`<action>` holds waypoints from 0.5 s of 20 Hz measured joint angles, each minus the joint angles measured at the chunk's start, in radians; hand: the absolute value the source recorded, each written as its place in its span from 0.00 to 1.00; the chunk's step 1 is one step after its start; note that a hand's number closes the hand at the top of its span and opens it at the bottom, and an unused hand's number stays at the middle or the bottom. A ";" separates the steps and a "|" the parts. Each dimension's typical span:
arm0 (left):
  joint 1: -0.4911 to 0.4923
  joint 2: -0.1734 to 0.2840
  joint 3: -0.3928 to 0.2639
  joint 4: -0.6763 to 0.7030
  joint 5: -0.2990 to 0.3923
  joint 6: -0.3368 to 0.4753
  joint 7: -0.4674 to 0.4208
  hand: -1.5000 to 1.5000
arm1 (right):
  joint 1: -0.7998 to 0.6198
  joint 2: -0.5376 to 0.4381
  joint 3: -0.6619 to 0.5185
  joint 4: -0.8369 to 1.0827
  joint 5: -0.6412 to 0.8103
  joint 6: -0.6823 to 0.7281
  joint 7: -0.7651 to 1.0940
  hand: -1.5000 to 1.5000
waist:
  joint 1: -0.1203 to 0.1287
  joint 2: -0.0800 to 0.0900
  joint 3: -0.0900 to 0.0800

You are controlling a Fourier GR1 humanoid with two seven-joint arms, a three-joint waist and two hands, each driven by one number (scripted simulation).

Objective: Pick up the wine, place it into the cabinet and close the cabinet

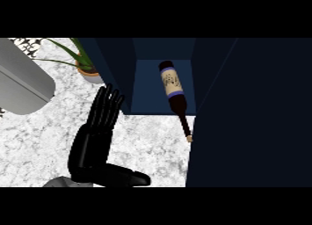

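Lying on its side in the open cabinet (pixel 165 48): the wine bottle (pixel 173 90), dark glass with a pale label and a blue band. Body resting on the cabinet floor, base toward the back; slim neck sticking out past the front edge over the marbled counter (pixel 28 145), mouth close against the dark cabinet door (pixel 255 114) at the right. Touched by no hand.

Left of the bottle, over the counter: the left hand (pixel 96 136), black, palm down, fingers straight and held together, tips reaching up to the cabinet's left wall; contact there cannot be told. Thumb stretched out to the right near the lower edge. Holding nothing. Grey forearm only just visible at the bottom.

No right hand anywhere in view.

Door standing open, filling the right side of the view from top to bottom.

At the upper left: a potted plant (pixel 83 66) with long green leaves, just beside the cabinet's left wall, and a grey rounded appliance (pixel 15 83) lying slantwise across the corner, well apart from the hand.
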 measured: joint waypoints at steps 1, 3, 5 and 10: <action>0.018 0.009 -0.005 -0.040 -0.015 0.021 0.012 0.00 | 0.006 -0.012 0.002 -0.005 -0.005 0.014 0.008 1.00 | -0.001 0.000 0.000; 0.061 0.030 0.003 -0.098 -0.025 0.030 0.020 0.00 | 0.006 -0.041 0.009 -0.014 -0.004 0.046 0.018 1.00 | -0.002 0.001 0.000; 0.113 0.050 0.004 -0.141 -0.040 0.042 0.007 0.00 | 0.030 -0.078 0.026 -0.027 -0.018 0.101 0.016 1.00 | -0.001 0.000 0.000; 0.230 0.127 0.055 -0.248 -0.051 0.048 0.000 0.00 | 0.051 -0.137 0.080 -0.063 -0.074 0.192 0.061 1.00 | 0.001 0.001 0.000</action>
